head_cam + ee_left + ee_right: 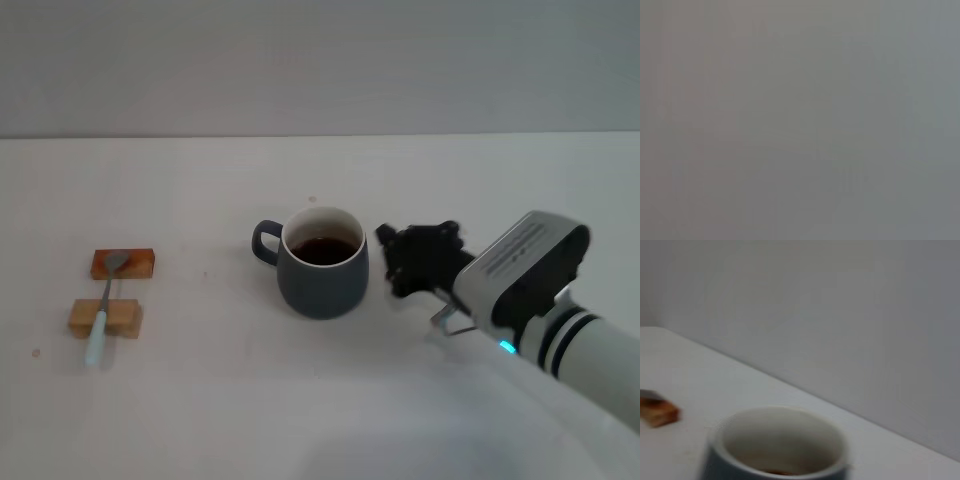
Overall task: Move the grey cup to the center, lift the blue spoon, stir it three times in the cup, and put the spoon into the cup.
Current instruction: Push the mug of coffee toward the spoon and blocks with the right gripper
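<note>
The grey cup stands upright near the middle of the white table, handle pointing left and dark liquid inside. It fills the lower part of the right wrist view as the cup. My right gripper sits just to the cup's right, a small gap away, its black fingers nearly shut with nothing between them. The blue spoon lies at the far left across two wooden blocks, its metal bowl on the far block and its pale handle toward the front. My left gripper is out of view; its wrist view shows only flat grey.
The far wooden block and the near wooden block carry the spoon. One block also shows in the right wrist view. A grey wall rises behind the table's far edge.
</note>
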### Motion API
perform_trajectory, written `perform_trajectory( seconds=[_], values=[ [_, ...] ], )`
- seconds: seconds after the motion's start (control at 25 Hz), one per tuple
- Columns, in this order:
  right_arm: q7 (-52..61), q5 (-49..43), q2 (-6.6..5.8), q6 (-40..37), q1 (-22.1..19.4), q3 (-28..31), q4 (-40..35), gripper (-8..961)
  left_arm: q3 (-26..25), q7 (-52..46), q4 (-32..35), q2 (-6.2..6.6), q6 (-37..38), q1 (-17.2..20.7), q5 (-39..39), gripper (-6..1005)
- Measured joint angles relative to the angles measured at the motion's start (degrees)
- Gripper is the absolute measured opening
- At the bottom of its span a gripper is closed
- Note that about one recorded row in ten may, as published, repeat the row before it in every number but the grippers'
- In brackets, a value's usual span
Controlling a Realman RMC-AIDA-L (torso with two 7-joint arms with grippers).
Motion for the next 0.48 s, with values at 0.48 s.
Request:
perform_trajectory(
  seconds=[0.48],
  values=[
    [-0.51,0.30,-0.64,-3.25,0.40,17.58,-10.77,10,13.48,-3.94,-1.03,-0.07,0.04,2.59,-0.08,801]
  ],
)
